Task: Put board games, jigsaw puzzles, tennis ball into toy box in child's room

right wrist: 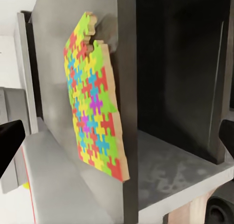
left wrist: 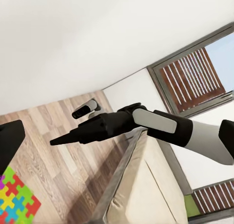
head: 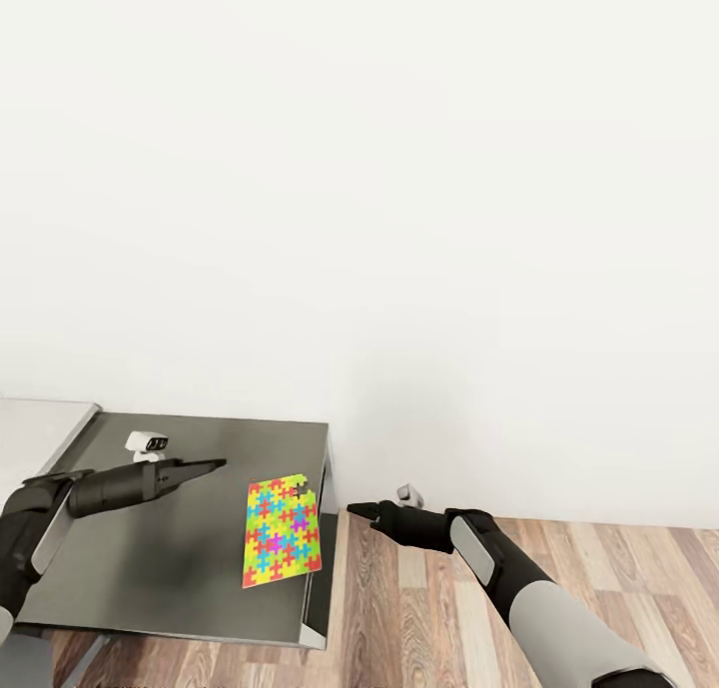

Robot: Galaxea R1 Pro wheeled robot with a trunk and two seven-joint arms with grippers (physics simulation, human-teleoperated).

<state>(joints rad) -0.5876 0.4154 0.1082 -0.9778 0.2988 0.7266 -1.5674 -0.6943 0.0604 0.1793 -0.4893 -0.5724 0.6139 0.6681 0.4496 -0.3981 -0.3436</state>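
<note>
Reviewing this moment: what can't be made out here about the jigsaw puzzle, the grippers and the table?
- Jigsaw puzzle: left wrist view's edge cuts off all but a corner.
- Left gripper: fingers overlap in head view, so open or shut is unclear.
- Right gripper: same problem, in the left wrist view too.
- Pale desk top: cut by head view's left edge.

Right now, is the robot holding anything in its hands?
No, nothing is held. The left gripper hovers above the dark table, its fingers wide apart and empty. The right gripper is out over the floor, empty too. The jigsaw puzzle lies untouched.
</note>
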